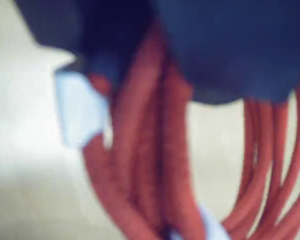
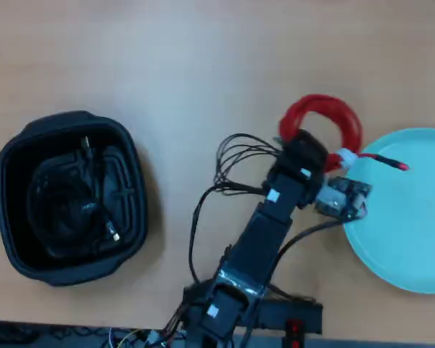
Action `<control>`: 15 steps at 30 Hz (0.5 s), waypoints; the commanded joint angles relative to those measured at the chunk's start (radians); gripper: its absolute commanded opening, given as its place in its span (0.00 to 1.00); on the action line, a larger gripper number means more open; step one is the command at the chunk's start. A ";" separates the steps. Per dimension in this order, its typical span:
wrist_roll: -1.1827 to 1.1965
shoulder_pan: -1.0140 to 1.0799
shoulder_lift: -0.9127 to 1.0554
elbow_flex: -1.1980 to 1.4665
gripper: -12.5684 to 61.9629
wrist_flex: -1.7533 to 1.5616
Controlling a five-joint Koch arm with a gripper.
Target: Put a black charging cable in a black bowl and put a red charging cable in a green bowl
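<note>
The red charging cable [image 2: 332, 114] is a bright red coil with a white tie, held up just left of the green bowl [image 2: 409, 232]. One of its plug ends reaches over the bowl's rim. My gripper [image 2: 303, 141] is at the coil's near side, shut on several strands. The blurred wrist view shows the red charging cable [image 1: 155, 150] running up between the dark jaws of the gripper [image 1: 165, 55], with the white tie beside them. The black charging cable [image 2: 72, 203] lies coiled inside the black bowl [image 2: 14, 152] at the left of the overhead view.
The arm's loose thin black wires [image 2: 235, 163] loop over the table left of the gripper. The arm's base [image 2: 232, 304] stands at the table's near edge. Bare wooden table [image 2: 203, 58] stretches across the far side.
</note>
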 commanded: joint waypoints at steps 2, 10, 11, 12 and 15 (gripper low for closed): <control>-0.008 0.110 0.031 -0.118 0.07 -0.193; -0.011 0.261 -0.046 -0.067 0.07 -0.213; -0.009 0.270 -0.046 -0.060 0.07 -0.227; -0.012 0.273 -0.046 -0.052 0.07 -0.242; -0.015 0.318 -0.048 -0.015 0.07 -0.279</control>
